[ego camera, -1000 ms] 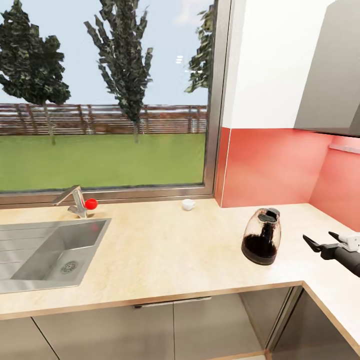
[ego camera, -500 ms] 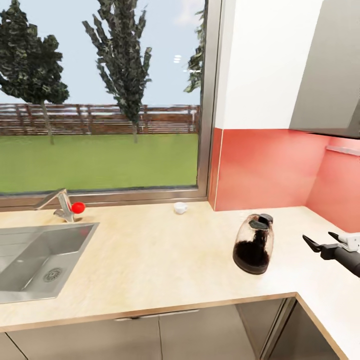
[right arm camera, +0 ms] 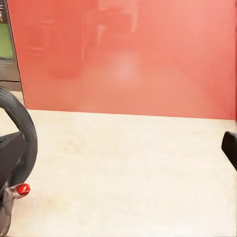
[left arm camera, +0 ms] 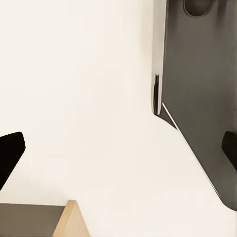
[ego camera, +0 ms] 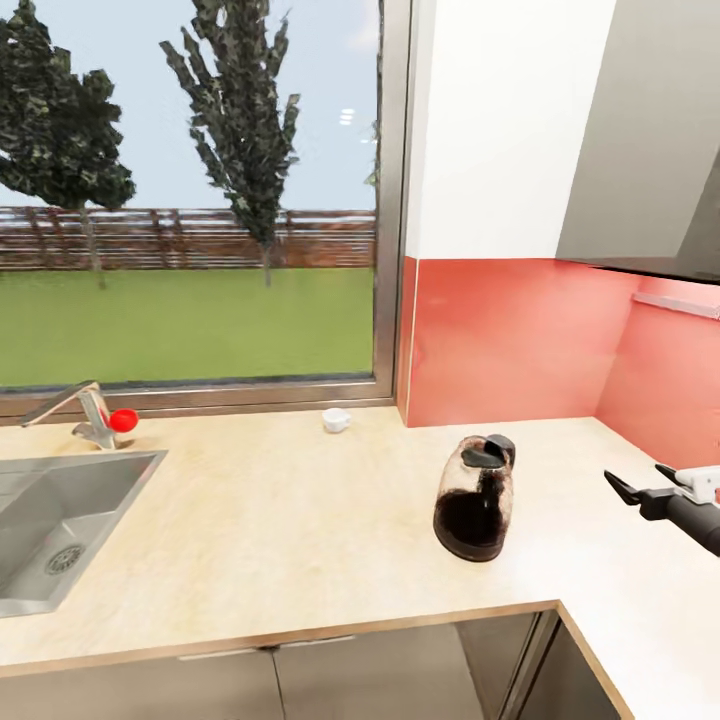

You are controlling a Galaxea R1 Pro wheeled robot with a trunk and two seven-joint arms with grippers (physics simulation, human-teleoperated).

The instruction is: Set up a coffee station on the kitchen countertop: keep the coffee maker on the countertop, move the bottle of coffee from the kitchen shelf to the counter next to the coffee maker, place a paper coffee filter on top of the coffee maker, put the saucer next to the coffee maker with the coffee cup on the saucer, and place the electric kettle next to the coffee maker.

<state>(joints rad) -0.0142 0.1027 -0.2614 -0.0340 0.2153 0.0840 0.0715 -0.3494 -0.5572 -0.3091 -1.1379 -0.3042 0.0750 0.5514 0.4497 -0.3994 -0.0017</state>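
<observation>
Beige wood-look worktop, the kitchen countertop (ego camera: pixel 300 520), runs along a wide window and turns the corner at the right, where a glossy red backsplash (ego camera: pixel 500 340) covers the wall under a white panel and a grey upper cabinet (ego camera: pixel 650 130). Behind the glass one sees grass, a wooden fence and dark trees. At the left a steel sink (ego camera: pixel 60 520) is set into the counter, with a faucet (ego camera: pixel 85 415) that carries a red knob. Grey cabinet fronts show under the wooden edge strip.

The electric kettle (ego camera: pixel 473 497) (clear glass, dark base and lid) stands upright on the counter near the front edge, close to the corner. The coffee cup (ego camera: pixel 336 420) stands far back by the window frame, well apart from the kettle.

The right gripper (ego camera: pixel 640 483) hangs above the counter to the right of the kettle, not touching it; its fingers are spread and hold nothing. In the left wrist view the left gripper (left arm camera: pixel 118 155) has dark fingertips (left arm camera: pixel 10 155) far apart at both edges, with nothing between them.
</observation>
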